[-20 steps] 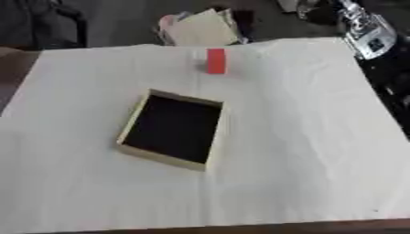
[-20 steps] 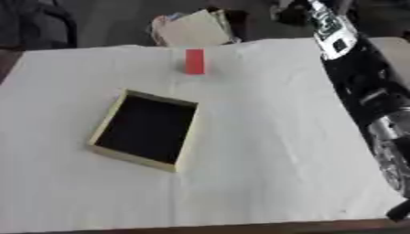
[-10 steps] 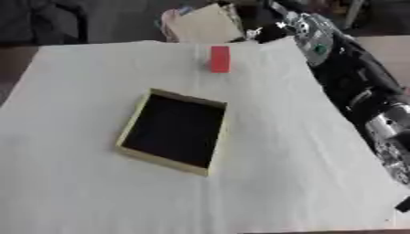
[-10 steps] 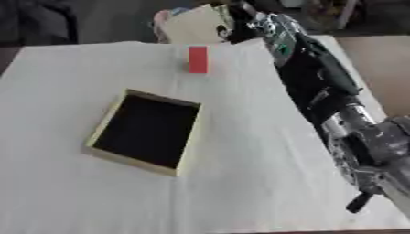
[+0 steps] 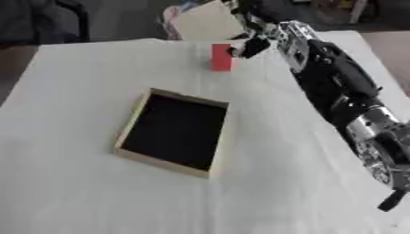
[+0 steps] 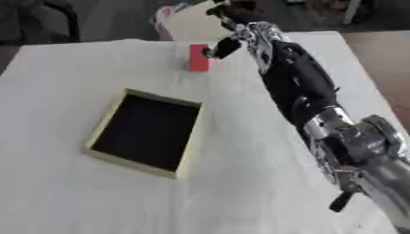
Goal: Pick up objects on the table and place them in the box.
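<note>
A red block stands upright on the white cloth near the table's far edge. The tan box with a black inside lies askew in the middle of the table, with nothing in it. My right arm stretches from the lower right up along the right side. Its hand is just right of the red block and a little above it. The thumb points at the block's right face, at or almost at its surface. The fingers reach up behind and look uncurled. My left hand shows in neither view.
A beige, cardboard-like thing and some clutter lie past the far edge, behind the block. A dark chair stands at the far left. The cloth reaches the near and left edges.
My right arm has swung in from the far right corner, bringing the hand left to the red block. The block and box stay in place; the view has shifted a little.
</note>
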